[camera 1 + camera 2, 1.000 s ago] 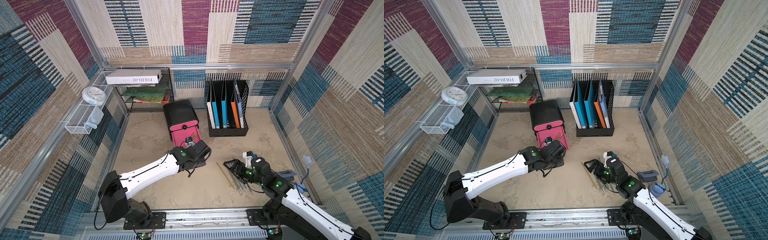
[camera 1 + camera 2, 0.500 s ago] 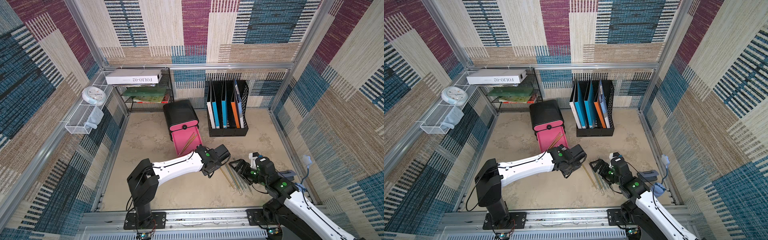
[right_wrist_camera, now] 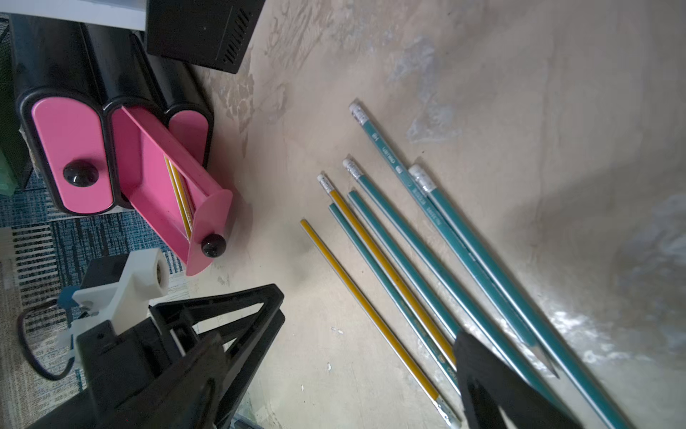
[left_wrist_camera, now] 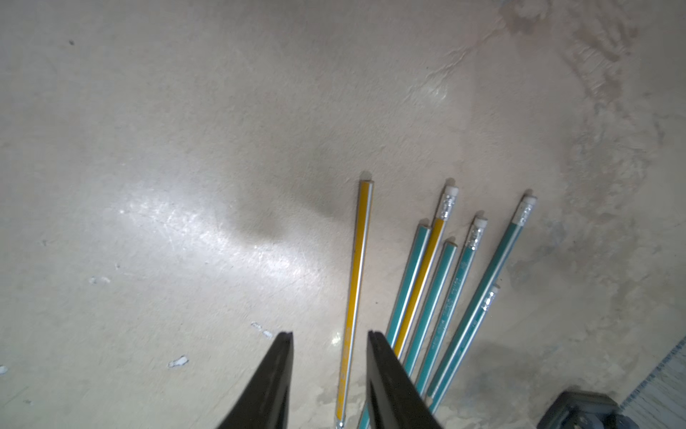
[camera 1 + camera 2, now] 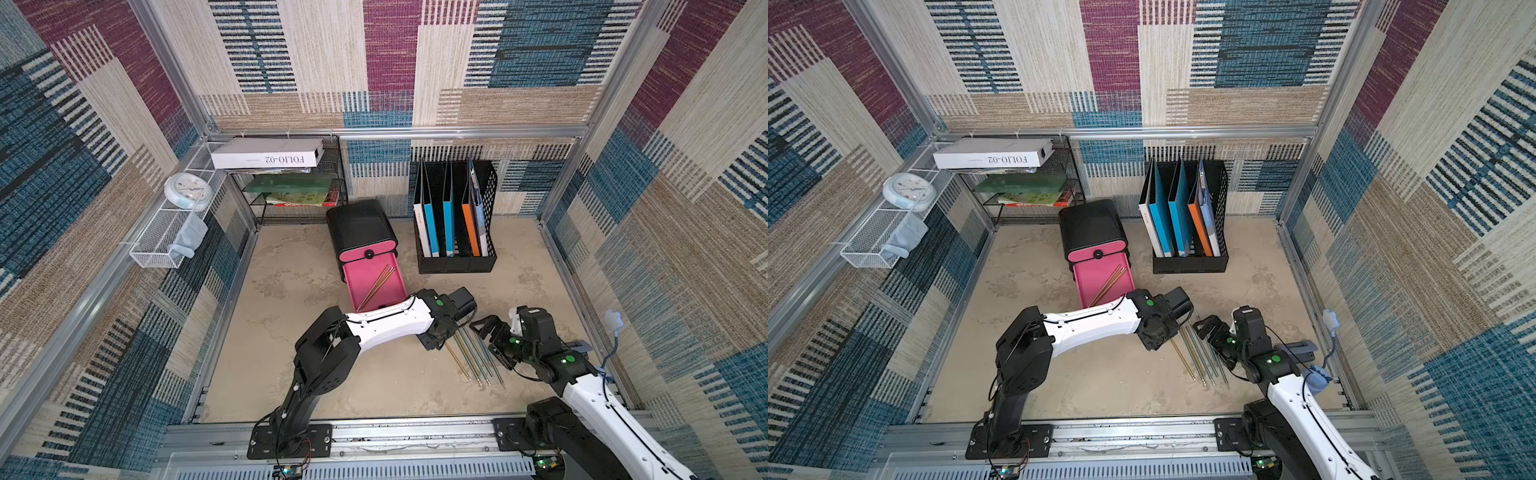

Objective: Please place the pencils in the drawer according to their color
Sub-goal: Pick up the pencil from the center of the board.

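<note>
Two yellow pencils [image 5: 376,286] lie in the pulled-out middle pink drawer [image 5: 388,293] of the black chest [image 5: 361,226]; they also show in the other top view [image 5: 1111,280]. On the floor lie two more yellow pencils and several teal pencils [image 5: 473,357] in a loose fan. My left gripper [image 4: 330,336] is open low over them, its fingers on either side of the outermost yellow pencil [image 4: 356,267] without touching it. My right gripper [image 3: 367,315] stands wide open over the same fan, with nothing held. No black pencils are in view.
A black file holder [image 5: 455,257] with folders stands right of the chest. A wire rack [image 5: 291,195] with books and a white box is at the back left, with a clock [image 5: 187,191] on a side wire shelf. The two grippers are close together.
My left arm swung from over the open drawer to the pencils on the floor. The yellow pencils in the drawer came into view behind it. My right arm shifted slightly right.
</note>
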You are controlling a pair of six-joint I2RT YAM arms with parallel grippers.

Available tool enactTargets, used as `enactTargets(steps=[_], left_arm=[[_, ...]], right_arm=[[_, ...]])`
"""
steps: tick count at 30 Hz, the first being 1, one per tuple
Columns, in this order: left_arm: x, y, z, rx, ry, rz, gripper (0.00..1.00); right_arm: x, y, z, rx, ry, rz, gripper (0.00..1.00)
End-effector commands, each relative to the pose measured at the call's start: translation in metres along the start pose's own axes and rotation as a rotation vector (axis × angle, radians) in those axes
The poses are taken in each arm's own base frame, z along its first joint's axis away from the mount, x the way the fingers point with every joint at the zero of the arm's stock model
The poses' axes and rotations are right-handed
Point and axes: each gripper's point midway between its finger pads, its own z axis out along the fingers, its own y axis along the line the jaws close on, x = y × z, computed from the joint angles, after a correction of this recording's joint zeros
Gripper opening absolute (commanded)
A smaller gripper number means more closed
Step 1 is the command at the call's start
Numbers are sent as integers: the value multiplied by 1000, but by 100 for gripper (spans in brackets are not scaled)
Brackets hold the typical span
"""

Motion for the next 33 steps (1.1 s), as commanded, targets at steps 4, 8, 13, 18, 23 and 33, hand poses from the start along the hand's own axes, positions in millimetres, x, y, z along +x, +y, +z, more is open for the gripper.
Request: enactTargets(steps=[4,8,13,18,23,33], left_arm=[[0,2,13,-63,11,11,38],[-1,2,19,-86,9,17,37],[-2,5,26,-122,11,34,37],[-5,8,32,-148,12,48,37],[-9,6,37,-166,12,69,38],[-12,4,47,-197,27,102,38]], right_arm=[[0,-5,3,3,30,-15,99],[-1,-6,5,0,37,-11,99],[-3,-4,7,-8,41,-9,99],[-4,-2,6,-16,41,-10,99],[-3,-1,5,-21,39,-8,99],[-4,0,3,-28,34,-8,99]])
